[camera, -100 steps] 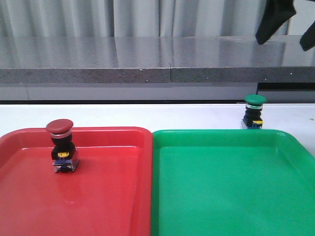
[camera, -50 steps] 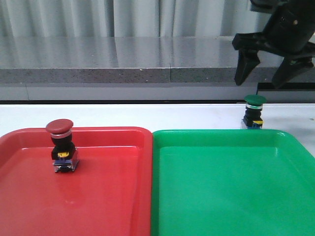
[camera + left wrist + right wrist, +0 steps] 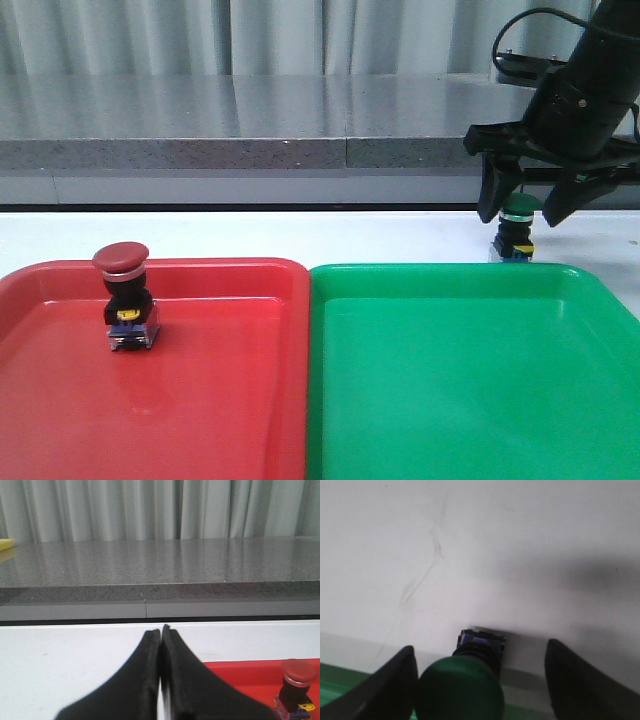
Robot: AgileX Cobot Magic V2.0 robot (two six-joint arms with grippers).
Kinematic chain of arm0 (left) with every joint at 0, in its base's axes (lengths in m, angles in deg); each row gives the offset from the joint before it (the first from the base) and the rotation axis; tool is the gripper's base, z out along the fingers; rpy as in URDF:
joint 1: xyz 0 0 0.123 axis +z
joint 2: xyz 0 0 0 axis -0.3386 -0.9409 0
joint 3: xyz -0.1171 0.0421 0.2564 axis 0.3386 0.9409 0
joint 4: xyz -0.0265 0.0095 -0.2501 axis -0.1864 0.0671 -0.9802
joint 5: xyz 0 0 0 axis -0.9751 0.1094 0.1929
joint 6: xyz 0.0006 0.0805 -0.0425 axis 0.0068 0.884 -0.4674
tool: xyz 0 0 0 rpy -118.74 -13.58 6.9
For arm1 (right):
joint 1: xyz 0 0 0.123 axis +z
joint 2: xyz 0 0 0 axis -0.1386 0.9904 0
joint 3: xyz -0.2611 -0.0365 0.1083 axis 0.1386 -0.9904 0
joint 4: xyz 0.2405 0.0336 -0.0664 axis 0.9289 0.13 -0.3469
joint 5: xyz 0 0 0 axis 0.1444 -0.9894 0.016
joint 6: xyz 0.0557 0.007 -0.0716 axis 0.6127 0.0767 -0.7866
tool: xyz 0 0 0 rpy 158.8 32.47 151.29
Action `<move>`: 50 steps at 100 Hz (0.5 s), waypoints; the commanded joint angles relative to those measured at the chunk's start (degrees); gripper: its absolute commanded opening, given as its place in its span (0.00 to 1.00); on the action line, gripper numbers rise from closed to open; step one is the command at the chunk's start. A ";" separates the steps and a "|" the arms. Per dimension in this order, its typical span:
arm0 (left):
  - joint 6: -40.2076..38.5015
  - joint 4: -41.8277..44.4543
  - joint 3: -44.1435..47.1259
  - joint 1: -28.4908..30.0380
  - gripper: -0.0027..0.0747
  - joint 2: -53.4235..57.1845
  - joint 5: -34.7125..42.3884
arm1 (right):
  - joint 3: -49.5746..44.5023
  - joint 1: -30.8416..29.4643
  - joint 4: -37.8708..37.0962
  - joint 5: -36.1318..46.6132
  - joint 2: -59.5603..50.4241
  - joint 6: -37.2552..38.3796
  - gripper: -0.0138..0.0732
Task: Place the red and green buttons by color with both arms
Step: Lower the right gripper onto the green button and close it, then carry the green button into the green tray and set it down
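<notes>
The red button (image 3: 123,297) stands upright in the red tray (image 3: 200,400), near its far left part; it also shows in the left wrist view (image 3: 298,686). The green button (image 3: 518,228) stands on the white table just behind the green tray (image 3: 470,390). My right gripper (image 3: 521,208) is open, its two fingers on either side of the green cap. In the right wrist view the green button (image 3: 462,690) sits between the fingers (image 3: 395,687), close to one of them. My left gripper (image 3: 161,631) is shut and empty, over the white table beside the red tray.
A grey stone ledge (image 3: 250,125) runs along the back of the table with grey curtains behind. The two trays sit side by side at the front, touching at the middle. White table surface (image 3: 300,235) lies behind both trays.
My right arm has come down from the top right until its open fingers straddle the green button. Both buttons have stayed in place.
</notes>
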 commanded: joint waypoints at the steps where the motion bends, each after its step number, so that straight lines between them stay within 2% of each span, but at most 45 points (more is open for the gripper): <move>1: -0.15 -0.41 2.39 0.08 0.01 1.70 4.98 | 1.89 0.02 0.16 1.27 -3.14 -0.39 0.60; 8: -0.15 -0.41 2.39 0.08 0.01 1.70 4.98 | 1.89 0.02 0.16 0.93 -3.26 -0.39 0.48; 12: -0.15 -0.41 2.39 0.08 0.01 1.70 4.98 | 1.94 0.02 0.16 0.76 -3.35 -0.39 0.44; 50: -0.15 -0.41 2.39 0.08 0.01 1.70 4.98 | 3.91 0.15 0.16 -2.55 -9.90 -0.39 0.44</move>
